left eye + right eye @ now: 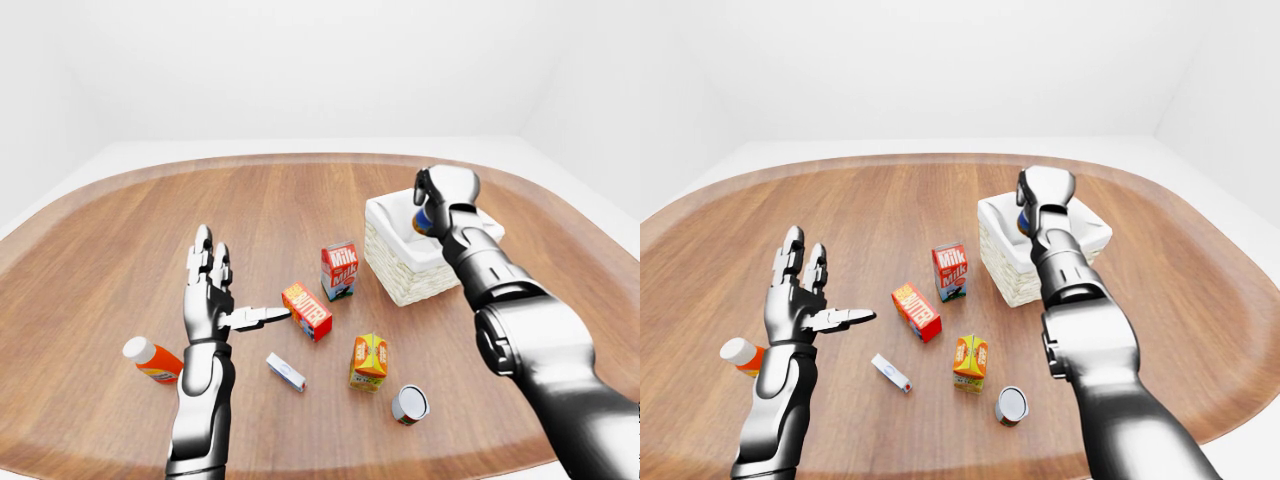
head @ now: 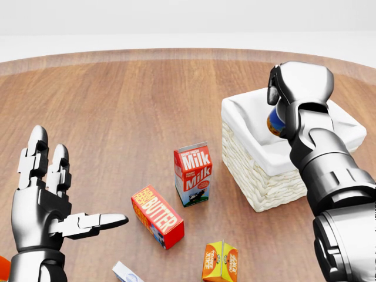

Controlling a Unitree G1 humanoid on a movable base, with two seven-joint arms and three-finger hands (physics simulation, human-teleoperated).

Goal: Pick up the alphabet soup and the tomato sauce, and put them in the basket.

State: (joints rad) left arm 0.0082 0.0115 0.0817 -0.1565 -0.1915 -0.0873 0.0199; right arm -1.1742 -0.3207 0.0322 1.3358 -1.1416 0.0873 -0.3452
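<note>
My right hand (image 2: 278,110) is shut on a can with a blue and orange label (image 2: 274,123). It holds the can tilted above the white-lined wicker basket (image 2: 263,179), just inside the left part of its opening. Most of the can is hidden behind the fingers, so I cannot read its label. A second can (image 1: 409,404) with a grey lid and a reddish side lies on the wooden table at the bottom of the left-eye view. My left hand (image 2: 66,202) hovers open at the lower left, fingers spread and holding nothing.
A milk carton (image 2: 192,174) stands left of the basket, with a red butter box (image 2: 157,216) and an orange juice carton (image 2: 220,262) below it. An orange bottle with a white cap (image 1: 152,361) and a small white box (image 1: 285,371) lie near my left arm.
</note>
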